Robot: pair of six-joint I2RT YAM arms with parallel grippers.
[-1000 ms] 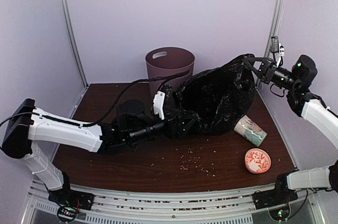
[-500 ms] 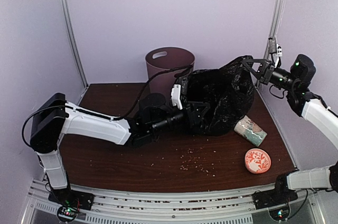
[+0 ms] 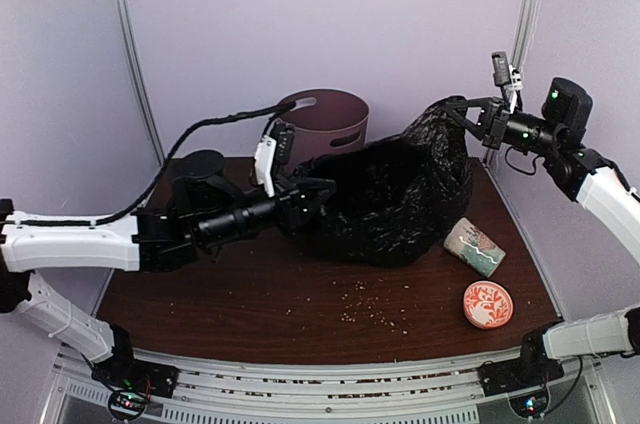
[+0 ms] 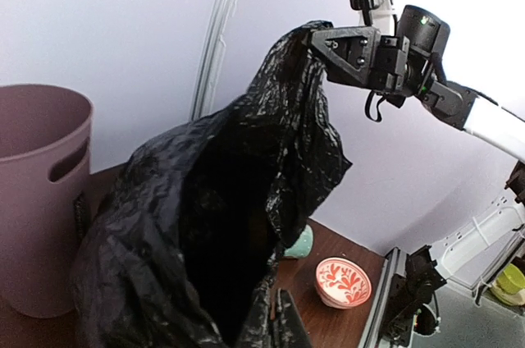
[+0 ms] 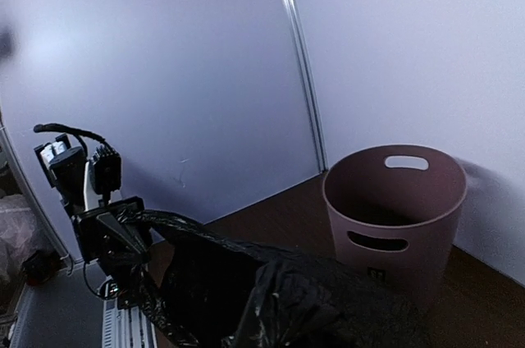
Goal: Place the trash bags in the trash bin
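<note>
While our left jaws and right jaws grip the trash bag (image 3: 390,194), we see it stretched beside the trash bin (image 3: 335,126).

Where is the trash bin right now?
Top view: the trash bin stands midway along the far edge of the table, just behind the black trash bag.

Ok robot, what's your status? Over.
Left gripper, right gripper both shut on bag. Bag stretched between them, outside bin. Mug lies off to the side.
</note>
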